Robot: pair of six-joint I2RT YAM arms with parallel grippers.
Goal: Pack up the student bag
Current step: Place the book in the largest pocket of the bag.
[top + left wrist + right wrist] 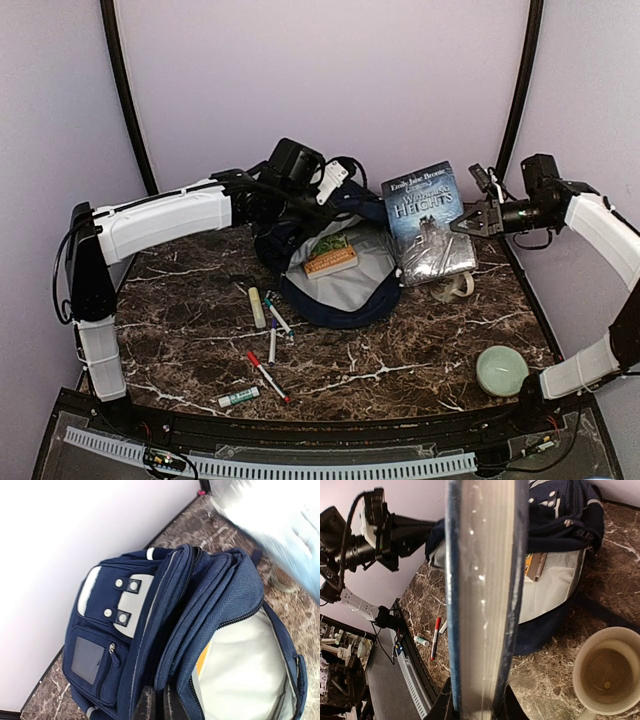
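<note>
1. Navy fabric fills the middle back of the table (pixel 400 350): the backpack (pixel 335 270) lies unzipped there, its pale grey lining showing and an orange book (pixel 330 262) already inside.
2. We see the left gripper (pixel 159 707) pinched closed on the backpack's opened rim.
3. We see the right gripper (pixel 468 220) clamped on a blue paperback (pixel 430 225), which hangs tilted just right of the opening, above a beige mug (pixel 455 287).
4. In front of the backpack lie a cream glue stick (pixel 257 307), a red marker (pixel 266 375) and a green-capped stick (pixel 238 397).
5. A pale green bowl (pixel 501 370) sits near the right arm's base.
6. We note dark brown marble with white veins underneath, lilac walls (pixel 350 80) and two black poles behind.
</note>
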